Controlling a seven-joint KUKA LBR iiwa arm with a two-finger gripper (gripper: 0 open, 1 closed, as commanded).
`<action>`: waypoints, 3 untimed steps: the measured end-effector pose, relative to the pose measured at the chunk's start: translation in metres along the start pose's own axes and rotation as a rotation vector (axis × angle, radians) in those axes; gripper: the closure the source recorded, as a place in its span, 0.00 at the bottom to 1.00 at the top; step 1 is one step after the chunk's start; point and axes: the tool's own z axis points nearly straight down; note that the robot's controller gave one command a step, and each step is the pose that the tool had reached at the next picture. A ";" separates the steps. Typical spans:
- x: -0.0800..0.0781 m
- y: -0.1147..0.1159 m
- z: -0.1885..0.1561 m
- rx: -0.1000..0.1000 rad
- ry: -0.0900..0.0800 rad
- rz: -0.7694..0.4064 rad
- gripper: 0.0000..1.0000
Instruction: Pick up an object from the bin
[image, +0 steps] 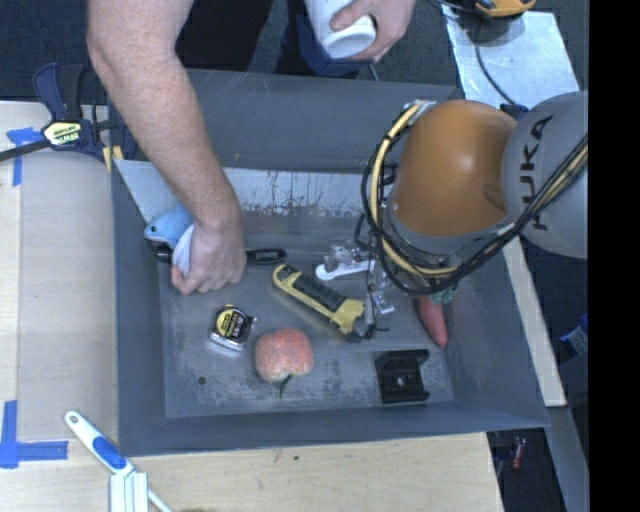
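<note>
Well, my gripper: hung low over the floor of the bin, under my orange cover.
Grip: I could not tell whether it was wide or narrow.
Nearest thing: a yellow-and-black tool, its yellow end right at my gripper and the rest running aslant away from my arm.
Back toward my arm: a red thing, close by and partly hidden beneath me.
Toward the bin's near wall: a black square block, near but apart.
Further out: a reddish apple, then a tape measure beyond it.
Past the tool's far end: a thick black handle.
Farthest: a person's hand, reaching into the bin by a blue-and-white thing, well apart from me.
</note>
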 end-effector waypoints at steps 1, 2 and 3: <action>-0.035 -0.020 0.094 -0.004 0.006 0.118 0.00; -0.023 -0.015 0.073 -0.004 0.011 0.099 0.00; 0.011 0.038 0.057 -0.008 0.013 -0.122 0.00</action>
